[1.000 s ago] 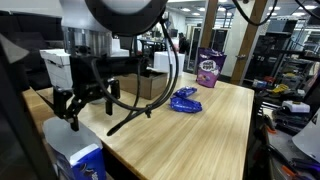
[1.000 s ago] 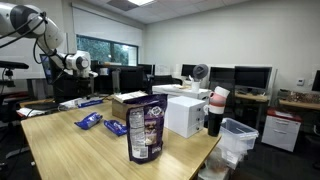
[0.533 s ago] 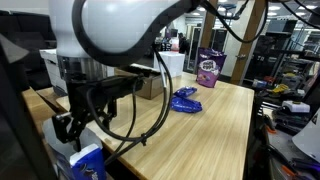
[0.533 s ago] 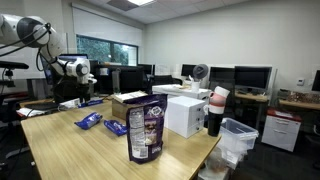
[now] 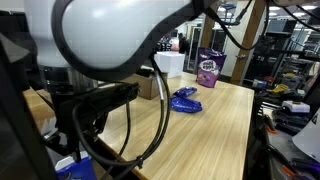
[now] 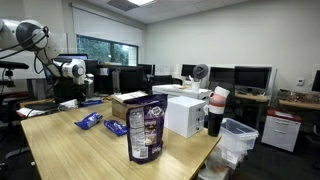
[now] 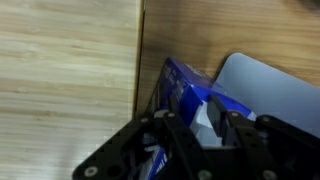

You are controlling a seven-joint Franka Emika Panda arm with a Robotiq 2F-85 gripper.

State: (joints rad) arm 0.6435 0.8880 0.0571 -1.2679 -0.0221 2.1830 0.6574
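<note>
In the wrist view the gripper comes in from the bottom edge with its two dark fingers parted a modest way, holding nothing. The gap between them sits right over a blue packet, though whether they touch it cannot be told. The packet lies at the edge of the wooden table, partly on a pale grey sheet. In an exterior view the arm fills most of the picture, the gripper shows at the lower left, and the blue packet shows only as a corner at the near end of the table. Further along lie loose blue wrappers, then a cardboard box and an upright purple bag. In an exterior view the gripper hangs low at the far end of the table, just above the blue packet. The cardboard box has its flaps open (contents out of sight), and a clear bin stands on the floor, its inside too dim to read.
</note>
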